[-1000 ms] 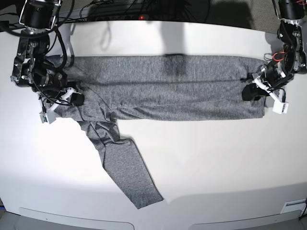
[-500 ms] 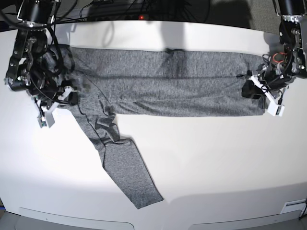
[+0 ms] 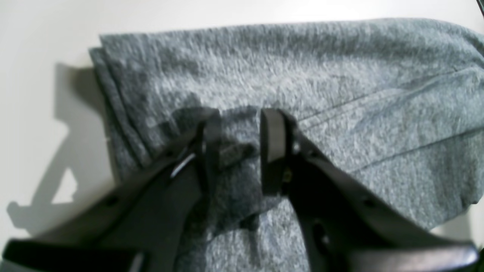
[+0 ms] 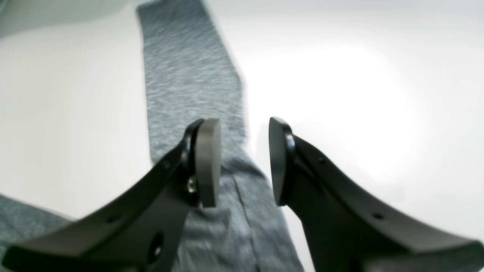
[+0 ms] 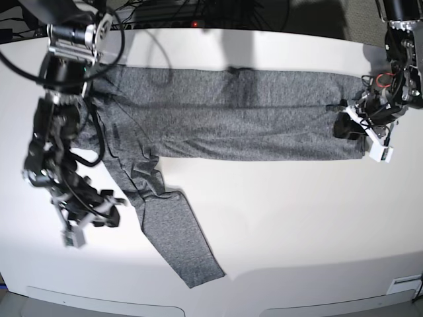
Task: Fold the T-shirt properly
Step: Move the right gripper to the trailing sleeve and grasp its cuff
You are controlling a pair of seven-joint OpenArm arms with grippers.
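The heather-grey T-shirt lies folded into a long band across the back of the white table. One long sleeve trails from its left end toward the front. My left gripper is at the band's right end, part open above the layered cloth, holding nothing. My right gripper is open and holds nothing. It hovers over the upper part of the sleeve and shows in the base view at the left.
Black cables run along the table's far edge behind the shirt. The table's front edge lies just beyond the sleeve's cuff. Bare white tabletop spreads in front of the band, right of the sleeve.
My right arm has left the shirt's left end and swung down toward the front, over the sleeve. The band slid slightly toward the back. My left arm has hardly moved.
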